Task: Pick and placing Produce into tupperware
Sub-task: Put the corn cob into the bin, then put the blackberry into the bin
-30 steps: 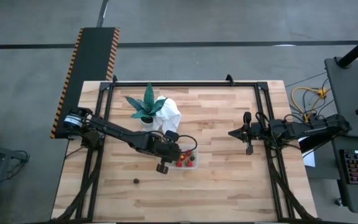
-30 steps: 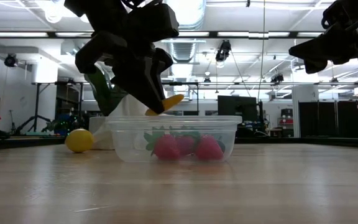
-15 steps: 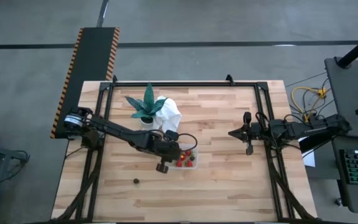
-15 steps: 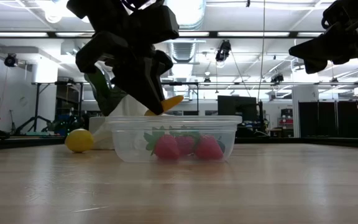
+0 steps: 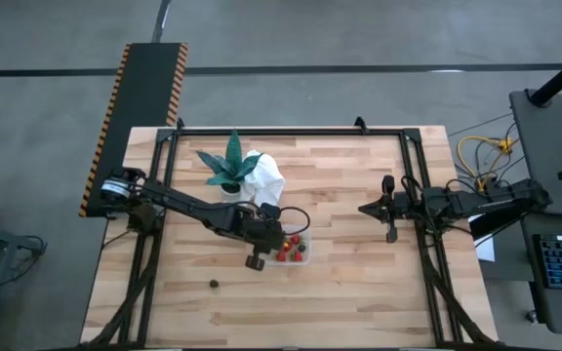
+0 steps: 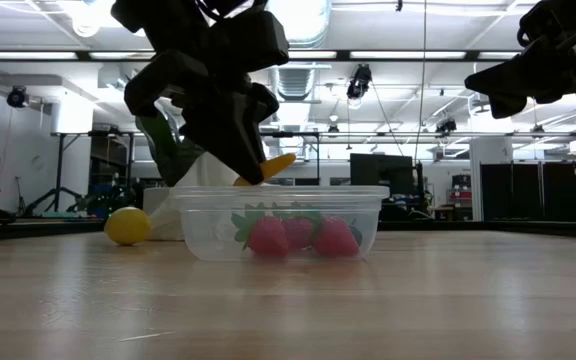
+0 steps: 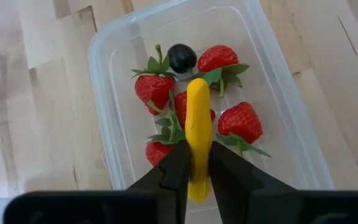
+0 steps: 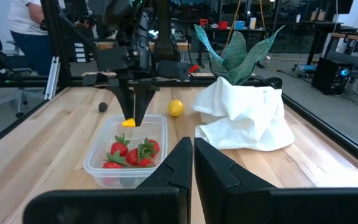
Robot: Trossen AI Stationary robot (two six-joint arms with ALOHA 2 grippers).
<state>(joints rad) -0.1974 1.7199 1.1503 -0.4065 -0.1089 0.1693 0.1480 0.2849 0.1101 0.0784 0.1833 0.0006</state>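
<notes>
The clear tupperware (image 7: pixel 102 74) stands mid-table and holds several red strawberries (image 7: pixel 240 121) and a dark round piece (image 7: pixel 181 57). Just above its rim, my left gripper (image 7: pixel 196 163) is shut on a yellow-orange elongated piece (image 7: pixel 197 118); the low view shows that piece (image 6: pixel 274 164) over the tupperware (image 6: pixel 198 235). A yellow lemon (image 6: pixel 127 225) lies on the table beside the tupperware. Another dark round piece (image 5: pixel 214 284) lies nearer the front edge. My right gripper (image 5: pixel 365 208) waits shut at the table's right side. My left gripper pinches the yellow-orange piece between its two fingers, on the piece's two long sides near one end (image 7: pixel 197 169). The fingers slant down from the table's left. The piece sticks out past the fingertips (image 6: pixel 251 172), lifted clear above the strawberries.
A green spiky potted plant (image 5: pixel 229 166) and a crumpled white cloth (image 5: pixel 267 177) stand behind the tupperware toward the far edge. Black frame rails run along the table's left, right and far sides.
</notes>
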